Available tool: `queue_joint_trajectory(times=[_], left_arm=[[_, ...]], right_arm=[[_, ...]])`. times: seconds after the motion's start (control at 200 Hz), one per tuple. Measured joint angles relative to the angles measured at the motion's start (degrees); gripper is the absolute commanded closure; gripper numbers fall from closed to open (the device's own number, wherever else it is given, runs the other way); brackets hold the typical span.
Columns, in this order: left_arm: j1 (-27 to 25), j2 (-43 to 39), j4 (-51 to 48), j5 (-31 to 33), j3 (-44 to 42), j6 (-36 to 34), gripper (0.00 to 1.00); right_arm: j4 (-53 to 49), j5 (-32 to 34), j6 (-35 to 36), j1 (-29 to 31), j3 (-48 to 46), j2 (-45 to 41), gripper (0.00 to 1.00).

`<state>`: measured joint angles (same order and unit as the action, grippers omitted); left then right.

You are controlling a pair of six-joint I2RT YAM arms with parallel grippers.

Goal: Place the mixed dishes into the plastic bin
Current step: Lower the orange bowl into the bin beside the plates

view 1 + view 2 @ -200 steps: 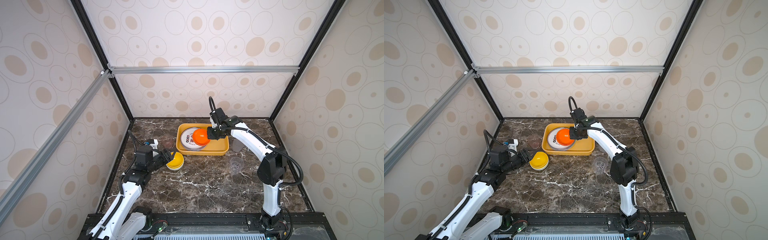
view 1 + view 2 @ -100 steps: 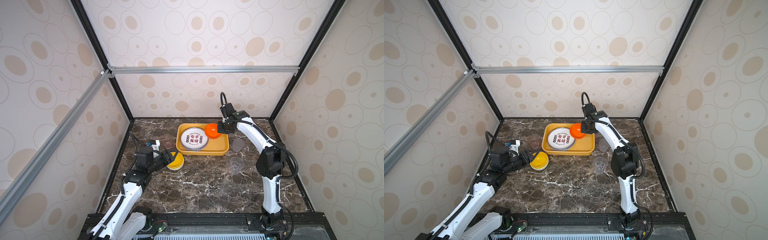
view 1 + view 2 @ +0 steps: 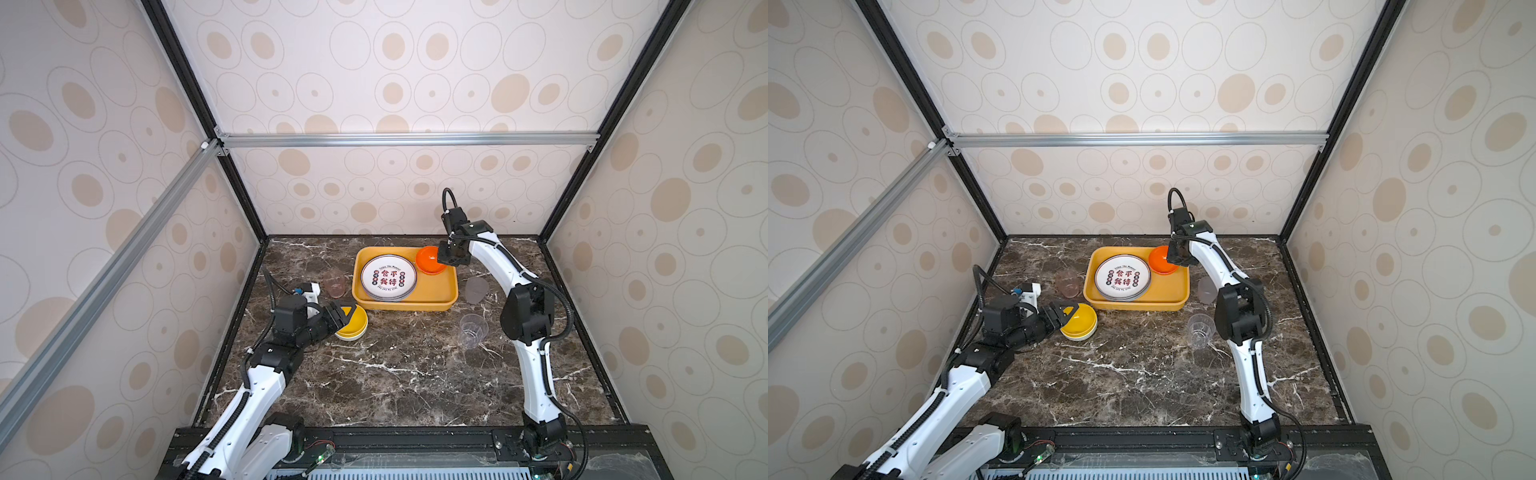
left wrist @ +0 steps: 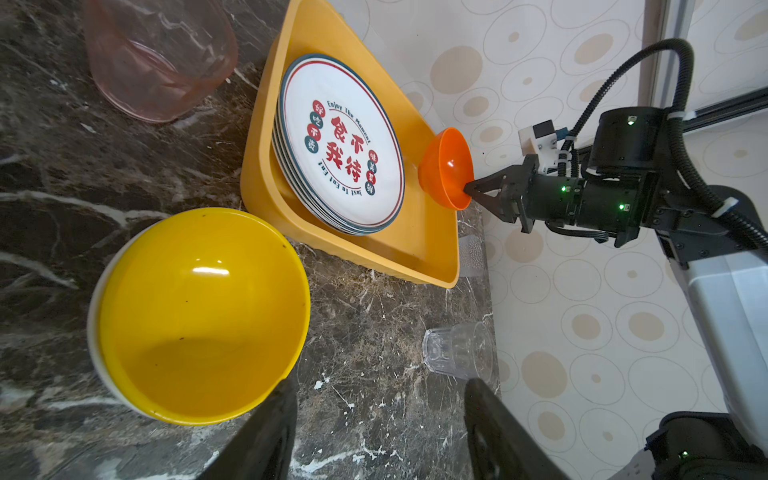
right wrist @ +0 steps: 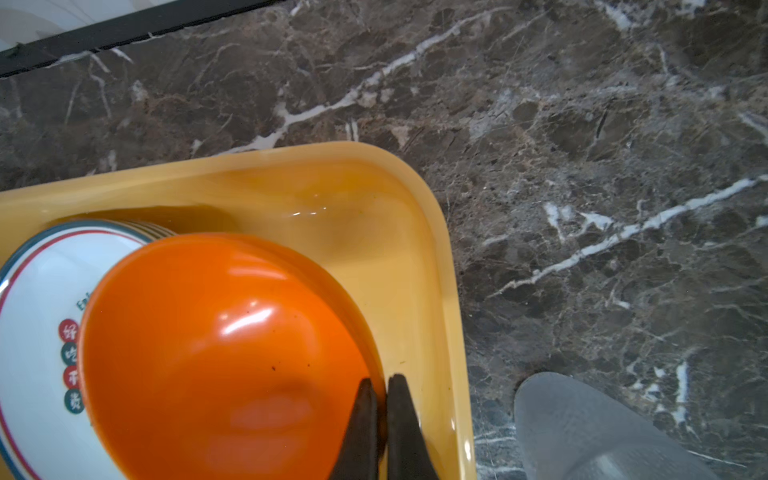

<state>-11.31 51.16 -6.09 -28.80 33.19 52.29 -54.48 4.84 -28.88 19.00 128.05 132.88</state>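
Orange bowl [image 3: 430, 259] hangs tilted over the far corner of the plastic bin [image 3: 405, 306], beside the stacked plates [image 3: 388, 276]. The right gripper [image 3: 444, 259] pinches its rim, apparently to lower it in. The left gripper [image 3: 347, 311], jaws wide, hovers at the yellow bowl [image 3: 353, 326], likely next.

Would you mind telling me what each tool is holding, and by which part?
The right tool pinches the orange bowl by its rim. The left tool stands open by the yellow bowl, holding nothing.
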Motion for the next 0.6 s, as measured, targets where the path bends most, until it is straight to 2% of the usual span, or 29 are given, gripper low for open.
queue_joint_trajectory(times=[0.6], left_arm=[[-0.02, 0.42, -0.04, 0.63, -0.28, -0.02, 0.36]], right_arm=[[-0.90, 0.74, -1.70, -1.18, 7.72, 7.10, 0.99]])
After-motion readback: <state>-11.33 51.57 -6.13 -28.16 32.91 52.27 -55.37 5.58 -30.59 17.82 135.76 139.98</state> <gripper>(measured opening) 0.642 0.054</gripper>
